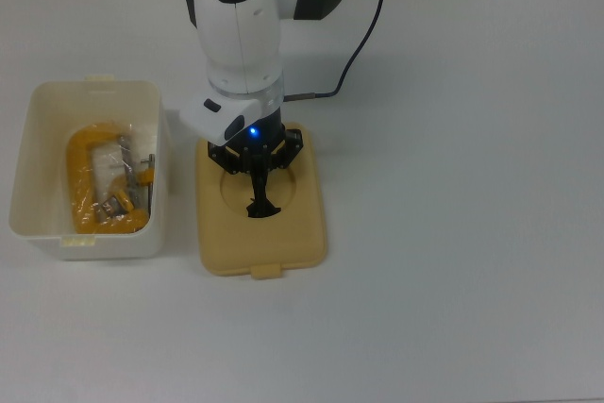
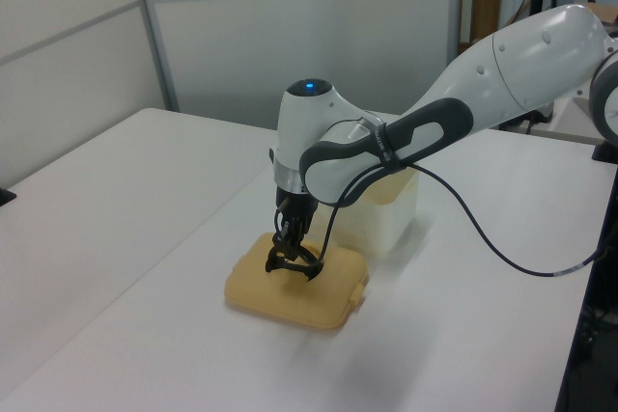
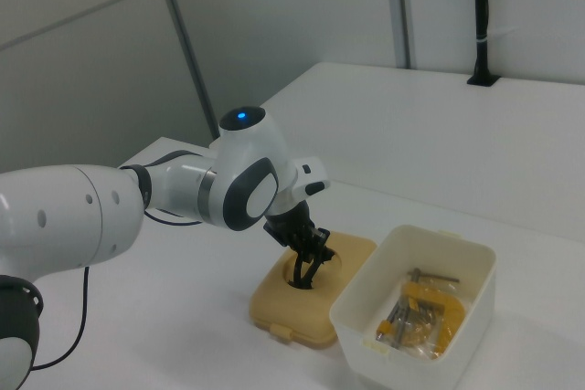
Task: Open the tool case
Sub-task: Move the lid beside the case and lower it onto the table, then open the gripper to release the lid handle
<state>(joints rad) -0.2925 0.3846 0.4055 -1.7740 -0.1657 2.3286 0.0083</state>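
The gripper (image 1: 258, 197) points straight down over the mustard-yellow lid (image 1: 261, 233), its jaws closed on the black folding handle (image 1: 260, 209) standing up from the lid's round recess. The lid lies flat on the white counter (image 1: 453, 233), just right of the open white tool case (image 1: 90, 233) in the top view. Grey wall panels (image 2: 241, 26) stand behind the counter.

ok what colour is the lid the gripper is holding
Mustard yellow; the lid lies on the table beside the white box, clearest in the top view.
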